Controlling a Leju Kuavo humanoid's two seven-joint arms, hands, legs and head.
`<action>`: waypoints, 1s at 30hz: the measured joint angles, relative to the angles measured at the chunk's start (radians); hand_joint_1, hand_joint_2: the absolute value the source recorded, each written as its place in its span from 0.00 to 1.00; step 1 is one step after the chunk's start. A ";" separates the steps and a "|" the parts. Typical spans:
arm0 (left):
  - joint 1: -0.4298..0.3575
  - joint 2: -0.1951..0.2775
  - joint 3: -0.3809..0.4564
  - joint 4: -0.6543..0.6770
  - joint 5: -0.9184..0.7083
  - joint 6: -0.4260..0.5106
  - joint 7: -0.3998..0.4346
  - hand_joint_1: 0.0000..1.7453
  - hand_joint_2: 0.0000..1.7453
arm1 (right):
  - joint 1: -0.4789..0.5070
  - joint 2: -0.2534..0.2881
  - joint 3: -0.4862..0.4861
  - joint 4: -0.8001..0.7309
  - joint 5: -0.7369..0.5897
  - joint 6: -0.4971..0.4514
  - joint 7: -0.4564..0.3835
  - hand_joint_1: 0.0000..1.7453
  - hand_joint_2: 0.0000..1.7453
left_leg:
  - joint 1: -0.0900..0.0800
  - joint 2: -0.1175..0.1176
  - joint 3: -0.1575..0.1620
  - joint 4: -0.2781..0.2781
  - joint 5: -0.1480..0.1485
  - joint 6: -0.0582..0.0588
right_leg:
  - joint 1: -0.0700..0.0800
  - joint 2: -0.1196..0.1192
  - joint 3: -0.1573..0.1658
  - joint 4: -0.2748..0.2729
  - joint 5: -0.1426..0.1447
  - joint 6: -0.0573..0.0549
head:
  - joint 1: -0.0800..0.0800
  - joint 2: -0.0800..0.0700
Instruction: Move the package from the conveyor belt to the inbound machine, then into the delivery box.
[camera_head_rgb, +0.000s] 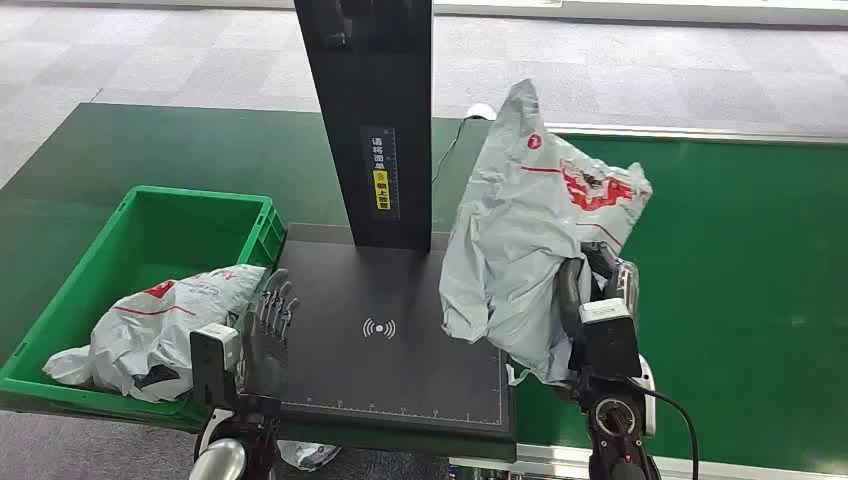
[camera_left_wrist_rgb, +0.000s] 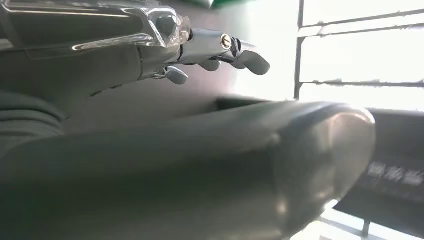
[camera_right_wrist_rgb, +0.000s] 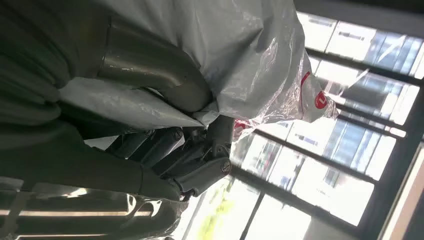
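Observation:
My right hand (camera_head_rgb: 598, 283) grips a grey plastic package (camera_head_rgb: 535, 230) with red print and holds it up over the right edge of the black inbound machine plate (camera_head_rgb: 390, 345). In the right wrist view the thumb and fingers (camera_right_wrist_rgb: 200, 160) pinch the bag's (camera_right_wrist_rgb: 240, 60) folds. My left hand (camera_head_rgb: 268, 325) hovers over the plate's left edge with straight, spread fingers (camera_left_wrist_rgb: 220, 47) and holds nothing. A second grey package (camera_head_rgb: 160, 330) lies in the green delivery box (camera_head_rgb: 150, 225) to the left.
The machine's black post (camera_head_rgb: 370, 120) rises behind the plate. The green conveyor belt (camera_head_rgb: 740, 290) stretches to the right, with a metal rail (camera_head_rgb: 700, 133) at its far side. Grey floor lies beyond.

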 joint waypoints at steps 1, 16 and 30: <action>-0.003 0.001 -0.001 0.000 -0.015 0.017 -0.005 0.00 0.00 | 0.000 -0.001 0.011 0.002 -0.004 0.012 -0.001 1.00 1.00 | 0.000 0.000 0.000 0.000 0.000 0.000 | 0.000 0.000 0.000 0.000 0.000 0.000 | 0.000 0.000; -0.019 0.017 -0.004 0.000 0.025 0.052 -0.049 0.00 0.00 | 0.003 -0.045 0.171 0.048 0.163 0.053 -0.001 1.00 1.00 | 0.000 0.000 0.000 0.000 0.000 0.000 | 0.000 0.000 0.000 0.000 0.000 0.000 | 0.000 0.000; -0.058 0.058 0.024 0.005 0.027 0.047 -0.105 0.00 0.00 | -0.317 -0.240 0.455 0.403 0.427 0.313 -0.061 1.00 1.00 | 0.000 0.000 0.001 0.001 0.001 0.001 | 0.000 0.000 0.001 0.000 0.002 0.001 | 0.000 0.000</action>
